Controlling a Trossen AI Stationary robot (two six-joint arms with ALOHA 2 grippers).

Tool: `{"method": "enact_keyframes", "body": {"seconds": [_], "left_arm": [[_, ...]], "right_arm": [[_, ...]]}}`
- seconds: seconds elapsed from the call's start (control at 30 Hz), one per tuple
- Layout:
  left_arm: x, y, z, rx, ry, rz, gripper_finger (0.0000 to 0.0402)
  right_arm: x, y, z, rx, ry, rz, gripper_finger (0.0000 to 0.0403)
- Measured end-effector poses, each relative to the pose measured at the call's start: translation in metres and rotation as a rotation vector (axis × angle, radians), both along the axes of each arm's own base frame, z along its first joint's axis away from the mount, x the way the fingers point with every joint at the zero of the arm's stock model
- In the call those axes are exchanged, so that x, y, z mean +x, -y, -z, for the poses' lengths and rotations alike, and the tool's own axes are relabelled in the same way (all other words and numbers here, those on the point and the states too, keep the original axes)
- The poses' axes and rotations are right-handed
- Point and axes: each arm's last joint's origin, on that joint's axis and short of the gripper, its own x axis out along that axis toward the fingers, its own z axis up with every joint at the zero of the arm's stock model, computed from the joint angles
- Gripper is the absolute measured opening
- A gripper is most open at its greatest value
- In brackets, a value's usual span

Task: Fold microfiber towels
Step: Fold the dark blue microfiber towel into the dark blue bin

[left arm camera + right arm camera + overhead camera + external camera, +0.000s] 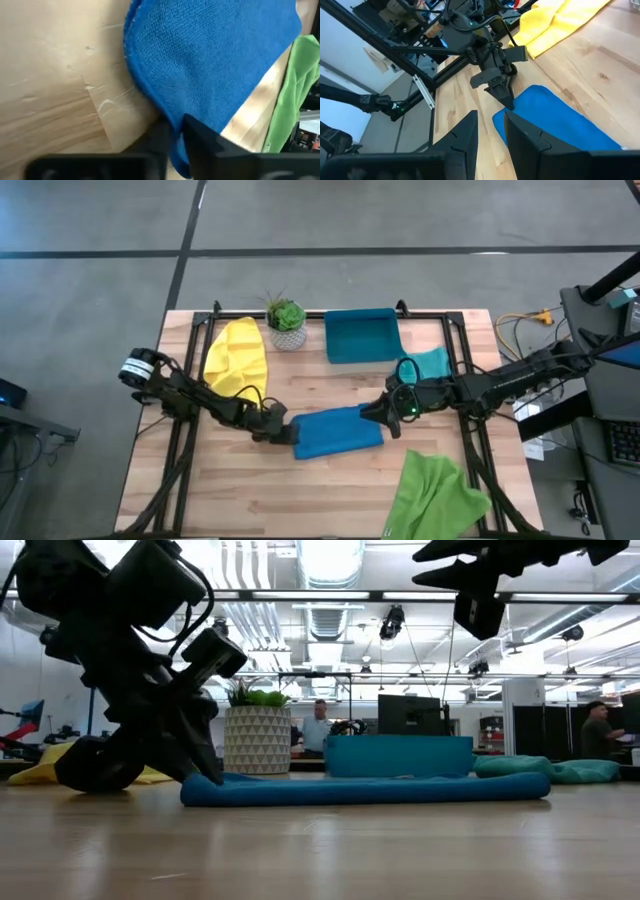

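Observation:
A blue towel (338,432) lies folded on the middle of the table, flat along its whole length in the low view (370,788). My left gripper (284,430) is down at the towel's left end and shut on it. My right gripper (383,416) hovers above the towel's far right corner, well above the table in the low view (478,608). Its fingers stand a little apart with nothing between them (491,117). A yellow towel (236,358) lies crumpled at the far left. A teal towel (431,364) lies at the far right, and a light green towel (436,494) at the near right. My left gripper pinches the blue towel's left end (172,117) between its two fingers at the edge; one layer or several, I cannot tell. The fingers slant down from the table's left (205,768). The towel lies on the table, slack.
A teal-blue plastic tray (362,337) and a potted plant (287,321) stand at the table's far edge. Black frame rails (190,380) run along both sides of the table. Bare wood lies at the near left. People show in the room beyond (318,728).

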Motion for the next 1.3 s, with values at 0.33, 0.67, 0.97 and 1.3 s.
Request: {"method": "enact_keyframes", "body": {"seconds": [0.33,0.67,0.97,1.3], "left_arm": [[0.001,0.000,-0.020,0.033,0.087,0.032,0.0001],[-0.005,-0.006,-0.055,0.164,0.211,0.054,0.0000],[-0.009,-0.009,-0.074,0.162,0.275,0.043,0.0000],[-0.015,-0.021,-0.106,0.196,0.408,-0.008,0.0000]], "right_arm": [[-0.001,0.000,0.002,-0.006,-0.017,-0.001,0.0089],[-0.001,0.000,0.003,-0.009,-0.029,-0.003,0.0089],[0.005,-0.001,0.012,-0.021,-0.070,-0.005,0.0089],[0.028,-0.008,0.038,0.017,-0.117,-0.046,0.0089]]}}
